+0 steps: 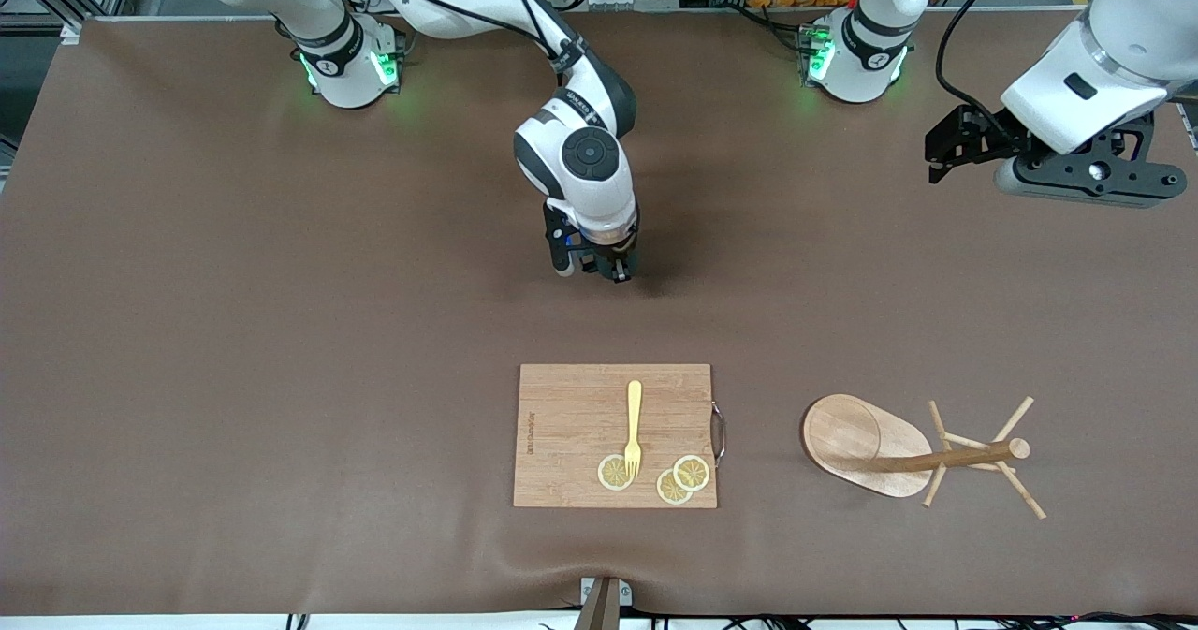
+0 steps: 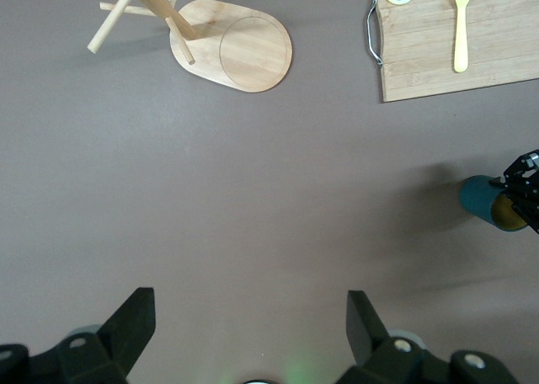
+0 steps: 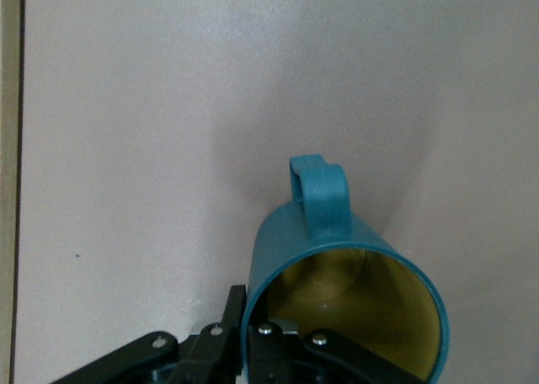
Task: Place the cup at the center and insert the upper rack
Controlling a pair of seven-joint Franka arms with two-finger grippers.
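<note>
Mid-table (image 1: 281,330), right claw (image 1: 599,270) is gripping cup (image 3: 349,296) by its rim; should be releasing it upright while left claw (image 1: 955,148) is waiting open.

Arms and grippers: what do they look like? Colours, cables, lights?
Both arms are glossy white with dark grey joint rings, black cables along the links and green lights at the bases. The right gripper and left gripper are black, with angular fingers.

A fork (image 1: 634,428) and lemon slices (image 1: 681,479) lie on the board (image 1: 571,433); the rack (image 1: 913,447) stands upright at the board's 3 o'clock, toward the left arm's end.
</note>
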